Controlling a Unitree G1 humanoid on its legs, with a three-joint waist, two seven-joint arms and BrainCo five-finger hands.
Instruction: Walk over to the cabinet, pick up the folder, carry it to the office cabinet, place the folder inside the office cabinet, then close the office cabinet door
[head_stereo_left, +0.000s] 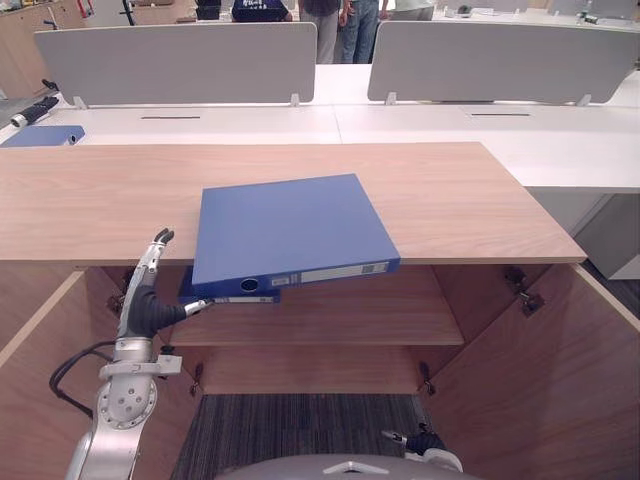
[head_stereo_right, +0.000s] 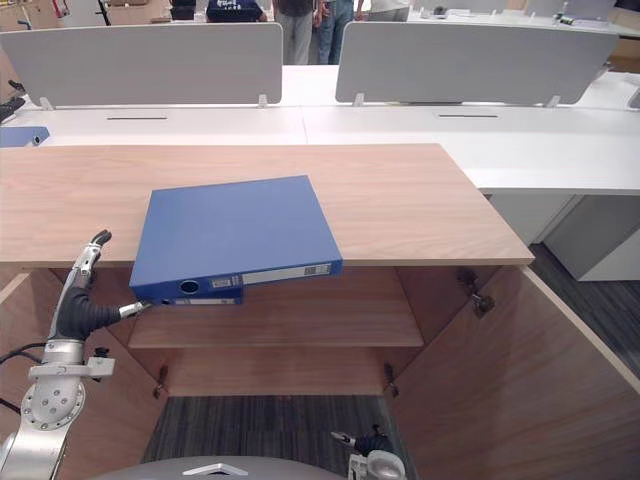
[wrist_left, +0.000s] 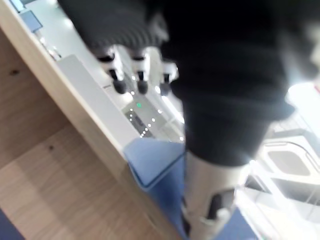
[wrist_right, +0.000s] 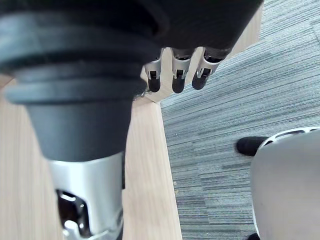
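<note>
On top of the cabinet (head_stereo_left: 450, 200), the blue folder (head_stereo_left: 285, 230) lies flat, its labelled spine facing the robot and overhanging the front edge above the opening. Both cabinet doors, left door (head_stereo_left: 40, 380) and right door (head_stereo_left: 540, 380), stand swung outward. One wooden shelf (head_stereo_left: 340, 315) spans the interior; the folder is not inside the cabinet.

Left hand (head_stereo_left: 145, 300): raised beside the left inner wall, just below the top's front edge. Fingers (head_stereo_left: 160, 240) are straight and spread apart from the thumb (head_stereo_left: 195, 306), which reaches sideways to the folder's lower left corner. Nothing is clasped.

Right hand (wrist_right: 177, 70): low beside the right door, over the grey carpet (wrist_right: 225, 115), fingers relaxed, holding nothing.

The wooden top is bare to the right of and behind the folder. Behind the cabinet stands a white desk (head_stereo_left: 560, 140) with grey partition screens (head_stereo_left: 180, 60) and a second blue folder (head_stereo_left: 40, 135).
</note>
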